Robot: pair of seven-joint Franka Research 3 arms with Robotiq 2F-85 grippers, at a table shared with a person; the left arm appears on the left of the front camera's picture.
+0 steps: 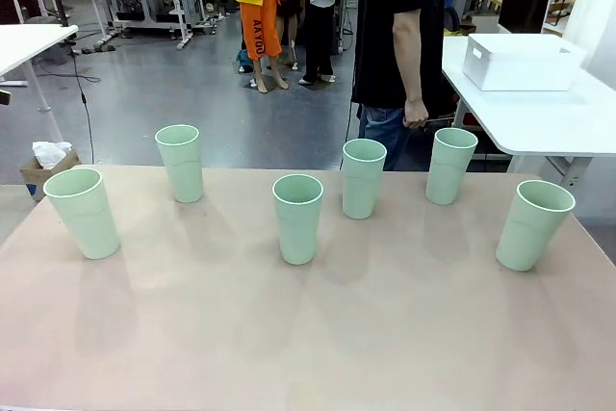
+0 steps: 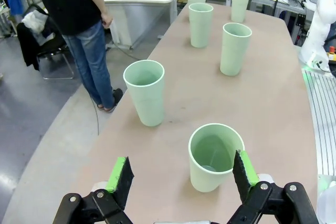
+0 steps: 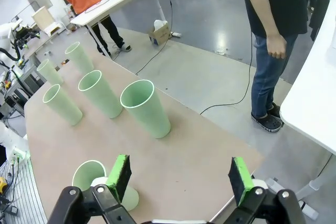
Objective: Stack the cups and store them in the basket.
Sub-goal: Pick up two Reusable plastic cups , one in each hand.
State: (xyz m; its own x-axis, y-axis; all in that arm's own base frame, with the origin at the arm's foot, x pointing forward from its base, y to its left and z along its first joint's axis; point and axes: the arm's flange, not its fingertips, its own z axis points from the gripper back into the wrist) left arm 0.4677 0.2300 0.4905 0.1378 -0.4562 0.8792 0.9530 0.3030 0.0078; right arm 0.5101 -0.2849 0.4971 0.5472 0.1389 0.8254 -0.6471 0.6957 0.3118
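Several pale mint-green cups stand upright and apart across the beige table [image 1: 308, 334]: one at the far left [image 1: 82, 212], one in the middle [image 1: 297, 218], one at the far right [image 1: 533, 224], others between. The white basket [image 1: 520, 62] sits on a separate white table at the back right. In the left wrist view my left gripper [image 2: 182, 174] is open, and the nearest cup [image 2: 215, 156] stands ahead of the gap between its fingers, toward the right one. My right gripper [image 3: 180, 178] is open too, with a cup [image 3: 92, 182] beside its left finger and another cup [image 3: 146, 107] farther ahead.
A person [image 1: 399, 36] in a black shirt and jeans stands at the table's far edge, hand hanging down. The white side table [image 1: 539, 117] with the basket stands apart from the beige table, beyond its right corner. A cardboard box [image 1: 43, 168] lies on the floor at left.
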